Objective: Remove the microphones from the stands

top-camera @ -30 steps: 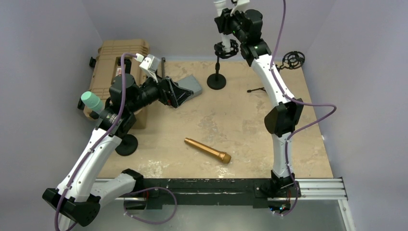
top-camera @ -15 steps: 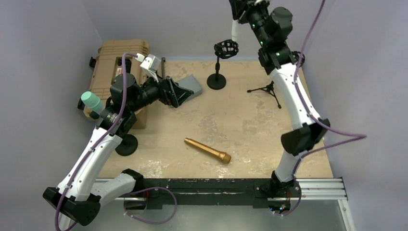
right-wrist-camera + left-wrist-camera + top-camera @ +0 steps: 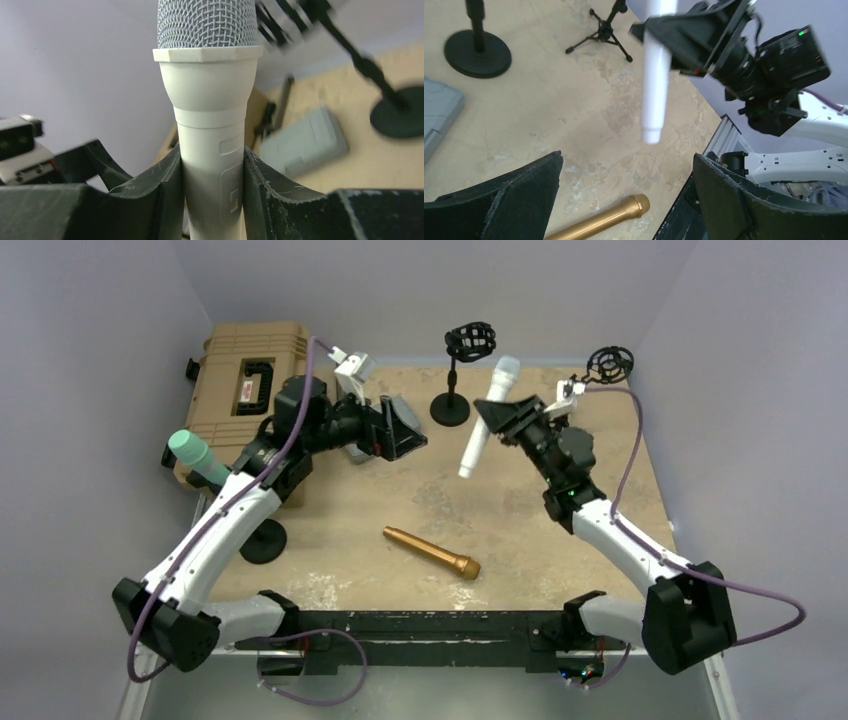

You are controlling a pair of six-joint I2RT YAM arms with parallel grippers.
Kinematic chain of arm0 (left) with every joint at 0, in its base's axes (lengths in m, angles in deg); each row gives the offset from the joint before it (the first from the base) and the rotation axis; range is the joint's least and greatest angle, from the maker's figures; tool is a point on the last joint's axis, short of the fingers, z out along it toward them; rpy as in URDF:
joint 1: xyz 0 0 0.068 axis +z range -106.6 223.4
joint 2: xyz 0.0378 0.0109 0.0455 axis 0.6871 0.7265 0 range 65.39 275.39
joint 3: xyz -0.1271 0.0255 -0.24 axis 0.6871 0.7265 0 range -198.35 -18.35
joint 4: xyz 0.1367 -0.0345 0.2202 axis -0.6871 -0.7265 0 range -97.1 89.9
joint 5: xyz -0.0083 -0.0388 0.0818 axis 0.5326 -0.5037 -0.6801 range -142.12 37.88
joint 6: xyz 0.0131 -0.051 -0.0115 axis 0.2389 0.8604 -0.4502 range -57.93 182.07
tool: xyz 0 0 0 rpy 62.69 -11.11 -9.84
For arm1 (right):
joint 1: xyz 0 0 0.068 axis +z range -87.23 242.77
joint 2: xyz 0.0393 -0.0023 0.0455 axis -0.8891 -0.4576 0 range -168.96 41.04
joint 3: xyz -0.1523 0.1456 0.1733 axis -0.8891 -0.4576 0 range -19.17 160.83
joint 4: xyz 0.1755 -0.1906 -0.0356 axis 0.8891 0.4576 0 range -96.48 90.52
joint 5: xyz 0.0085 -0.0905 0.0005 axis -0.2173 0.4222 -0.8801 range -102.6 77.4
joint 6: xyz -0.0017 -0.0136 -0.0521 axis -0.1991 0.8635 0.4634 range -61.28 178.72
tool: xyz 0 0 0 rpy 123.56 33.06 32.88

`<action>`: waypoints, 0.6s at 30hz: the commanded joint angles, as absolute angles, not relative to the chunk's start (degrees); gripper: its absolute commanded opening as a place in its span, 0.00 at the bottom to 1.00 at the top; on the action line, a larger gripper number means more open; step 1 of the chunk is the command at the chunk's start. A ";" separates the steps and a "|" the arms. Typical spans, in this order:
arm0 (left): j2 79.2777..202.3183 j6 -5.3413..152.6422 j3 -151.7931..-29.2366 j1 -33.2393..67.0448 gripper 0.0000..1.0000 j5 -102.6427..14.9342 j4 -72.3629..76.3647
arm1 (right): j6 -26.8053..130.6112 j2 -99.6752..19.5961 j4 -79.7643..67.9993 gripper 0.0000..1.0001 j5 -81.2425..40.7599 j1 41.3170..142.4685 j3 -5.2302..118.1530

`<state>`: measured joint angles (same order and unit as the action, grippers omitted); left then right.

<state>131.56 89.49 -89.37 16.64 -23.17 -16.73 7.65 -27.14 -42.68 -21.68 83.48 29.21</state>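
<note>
On the top view, the right gripper is closed on a white microphone and holds it up in the air over the table. The microphone is tilted. Its mesh head is high and toward the back, and its tail end is low. It is apart from the black stand, which is near it at the back of the table. The left gripper is wide open and holds nothing. A gold microphone lies flat near the front of the table. A tan case sits at the back left, and a microphone with a green head is beside it.

On the left wrist view, the two black fingers are far apart with nothing between them. Past them the white microphone hangs in the air, gripped by the other arm, with its tail end pointing down. The end of the gold microphone shows on the table below. The round foot of the stand is at the top left, with a small tripod near it. A grey box is at the left edge.

On the right wrist view, the fingers press on both sides of the white microphone, just under its grey mesh head. Behind it the stand and the grey box look blurry.
</note>
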 commanded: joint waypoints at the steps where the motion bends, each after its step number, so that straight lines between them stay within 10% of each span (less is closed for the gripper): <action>1: 136.42 86.39 -93.80 12.73 1.00 -22.42 -22.35 | -11.63 -23.39 -54.68 0.07 -17.11 86.32 17.06; 9: 139.29 82.42 -95.92 9.43 0.96 -29.61 -28.16 | -19.70 -16.93 -20.63 0.00 4.65 92.25 16.44; 18: 133.56 80.85 -94.71 8.53 0.96 -34.82 -27.89 | 36.78 -34.68 -4.86 0.04 -15.76 93.00 33.03</action>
